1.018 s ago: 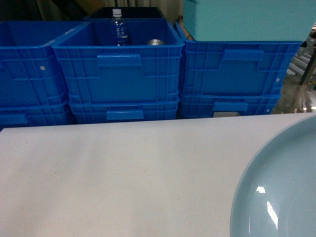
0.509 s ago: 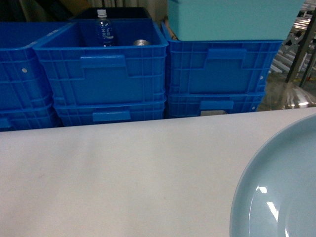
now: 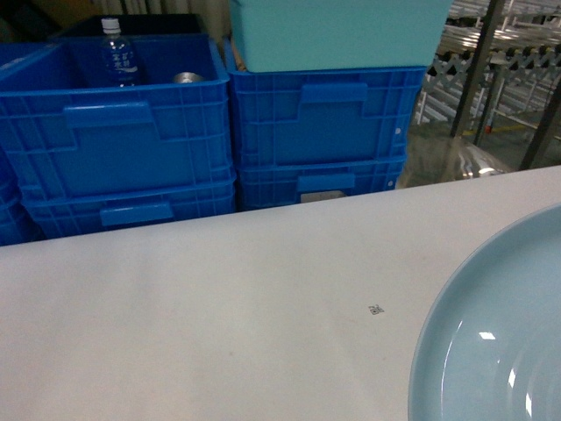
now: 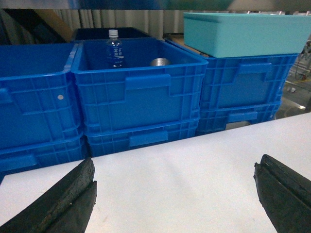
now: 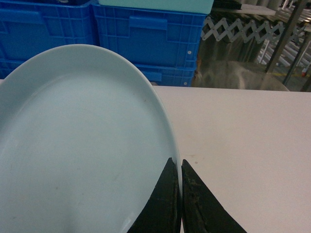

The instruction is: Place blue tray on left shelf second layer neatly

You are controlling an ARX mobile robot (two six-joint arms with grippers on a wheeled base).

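Head view: blue tray (image 3: 500,342) at near right corner of white surface (image 3: 219,324), blue crates (image 3: 219,140) behind, left wrist: left gripper (image 4: 175,194) jaws wide apart above surface, right wrist: right gripper (image 5: 180,194) jaws clamped on tray rim

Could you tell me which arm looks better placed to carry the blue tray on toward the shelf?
The right. Its gripper is already shut on the rim of the blue tray, while the left gripper hangs open over the bare white table, holding nothing, with no tray in that wrist's view.
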